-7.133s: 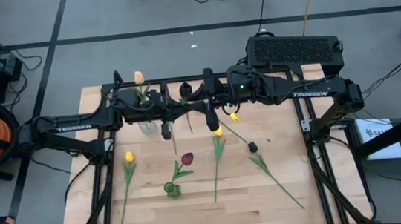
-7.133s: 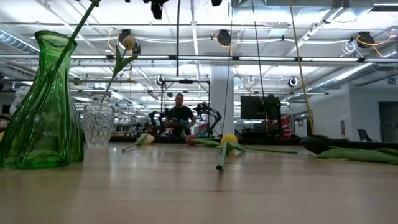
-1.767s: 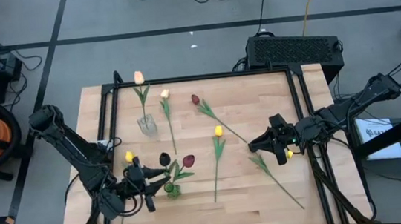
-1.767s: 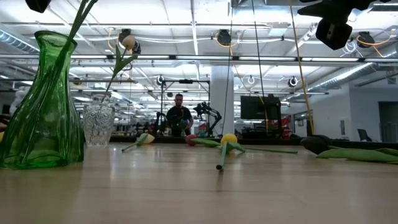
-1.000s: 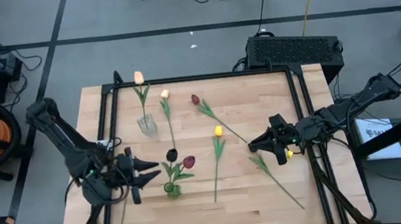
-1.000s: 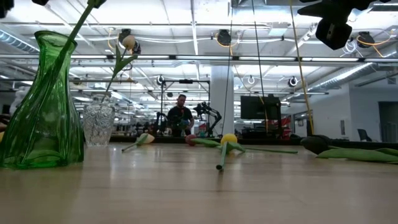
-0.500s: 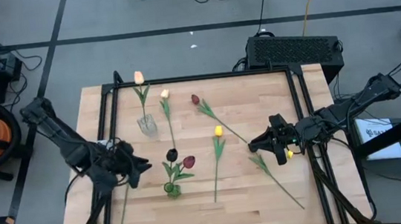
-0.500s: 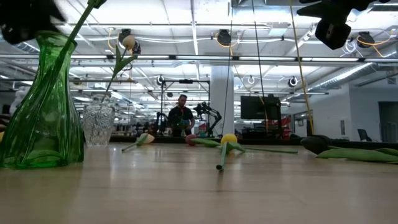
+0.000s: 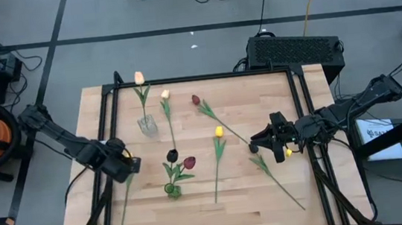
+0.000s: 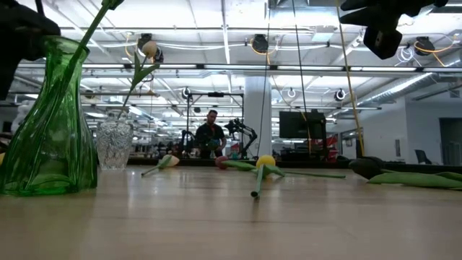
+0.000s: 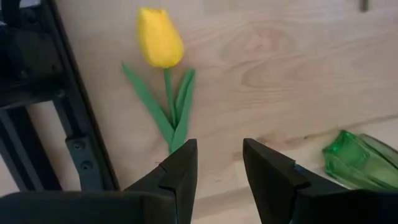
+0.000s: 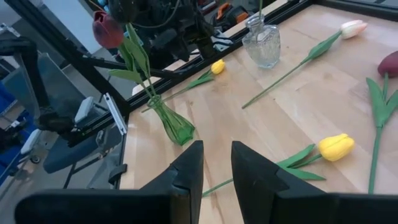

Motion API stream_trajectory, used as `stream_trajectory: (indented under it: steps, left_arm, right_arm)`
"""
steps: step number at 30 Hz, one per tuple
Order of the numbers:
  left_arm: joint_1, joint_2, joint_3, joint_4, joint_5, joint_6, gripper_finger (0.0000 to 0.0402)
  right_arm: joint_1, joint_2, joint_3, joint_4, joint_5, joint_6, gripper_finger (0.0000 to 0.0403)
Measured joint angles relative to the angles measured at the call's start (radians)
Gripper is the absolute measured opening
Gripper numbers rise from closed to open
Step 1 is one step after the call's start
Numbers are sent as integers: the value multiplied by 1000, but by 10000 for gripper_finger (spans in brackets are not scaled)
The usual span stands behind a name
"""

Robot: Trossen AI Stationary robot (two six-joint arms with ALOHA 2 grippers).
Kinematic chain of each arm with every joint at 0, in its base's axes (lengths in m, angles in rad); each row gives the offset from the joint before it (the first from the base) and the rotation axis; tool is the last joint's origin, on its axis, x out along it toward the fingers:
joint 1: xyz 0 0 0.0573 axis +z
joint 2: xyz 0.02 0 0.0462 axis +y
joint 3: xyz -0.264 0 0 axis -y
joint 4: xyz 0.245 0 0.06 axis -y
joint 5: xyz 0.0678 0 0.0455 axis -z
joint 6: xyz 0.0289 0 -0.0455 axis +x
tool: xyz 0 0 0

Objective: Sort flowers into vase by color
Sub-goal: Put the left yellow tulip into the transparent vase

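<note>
Green glass vase [image 9: 172, 190]: near the front of the wooden table [image 9: 287, 216], holding one black tulip and one dark red tulip [image 9: 179, 159].
Left gripper [image 9: 133, 164]: just left of the green glass vase, over the yellow tulip with long green stem [image 11: 160, 46] lying there; fingers [image 11: 180, 168] parted, empty.
Right gripper [image 9: 258, 142]: well right of the green glass vase, beside a black tulip [image 9: 253, 148]; fingers slightly parted, empty.
Clear glass vase [image 9: 147, 123]: behind the green glass vase, holding a cream-peach tulip [image 9: 138, 78].
Other tulips: lying flat right of the clear glass vase.
</note>
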Motion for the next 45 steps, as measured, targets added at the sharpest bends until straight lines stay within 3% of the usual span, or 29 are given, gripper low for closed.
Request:
stream_trajectory:
  steps: [13,17,27,31,37,45]
  left_arm:
    - [13,156,0,13,22,22,144]
    - [13,213,-1,35,34,24,172]
    - [13,355,-1,25,180,-11,254]
    - [13,375,-52,109,242,-71,251]
    - [13,373,-186,341,250,-99,234]
    - [13,365,-238,382,233,-78,230]
  right_arm:
    - [0,0,0,-1,-5,2,75]
    - [0,0,0,-2,-5,2,75]
    - [0,0,0,-21,-5,-6,75]
    - [0,0,0,-22,-5,-20,75]
    - [0,0,0,-22,-5,-20,75]
    - [0,0,0,-23,-6,-1,75]
